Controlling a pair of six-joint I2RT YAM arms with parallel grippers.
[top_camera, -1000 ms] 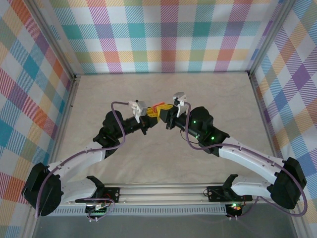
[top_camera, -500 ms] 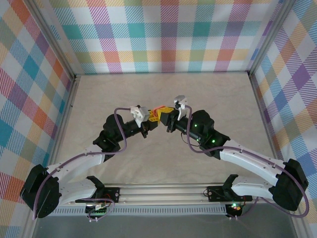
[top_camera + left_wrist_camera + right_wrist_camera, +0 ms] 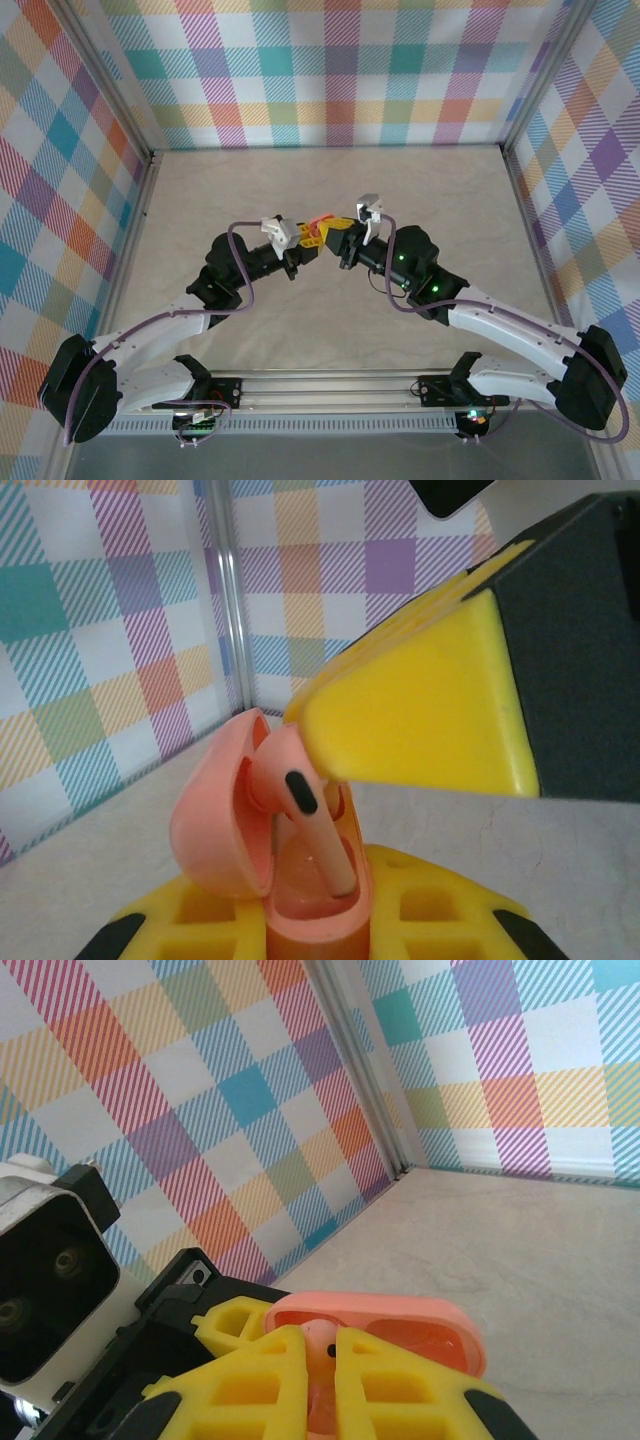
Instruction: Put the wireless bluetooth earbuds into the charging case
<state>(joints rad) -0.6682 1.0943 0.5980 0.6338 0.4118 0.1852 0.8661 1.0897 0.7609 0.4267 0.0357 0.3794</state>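
We see the bench (image 3: 420, 190), pale and stone-like, boxed in on three sides by plaid walls (image 3: 330, 70). From the near edge the left arm (image 3: 160, 330) and the right arm (image 3: 500, 325) bend inward, and their tips meet above the middle of the bench. A purple cable (image 3: 240, 260) loops along each arm.

The left jaws are clenched on the charging case (image 3: 320, 218). In the left wrist view its yellow fingers (image 3: 170, 930) hug the case's lower half (image 3: 310, 910) from both sides, and the case stands upright between them, lifted off the bench. The lid (image 3: 225, 830) is hinged open and leans to the left.

The right jaws come in from the other side. In the left wrist view they appear as a big yellow wedge (image 3: 420, 720) with a dark body behind it, its tip right over the open case. In the right wrist view its two yellow fingers (image 3: 250, 1380) are pressed nearly together, with the pink rim of the case (image 3: 400, 1325) just beyond them.

Between those fingers we make out one earbud (image 3: 320, 1345), so the right jaws are grasping it. In the left wrist view the earbud (image 3: 290, 780) has its head just under the wedge tip, and its stem reaches down into the case's well. A small black oval marks its head.
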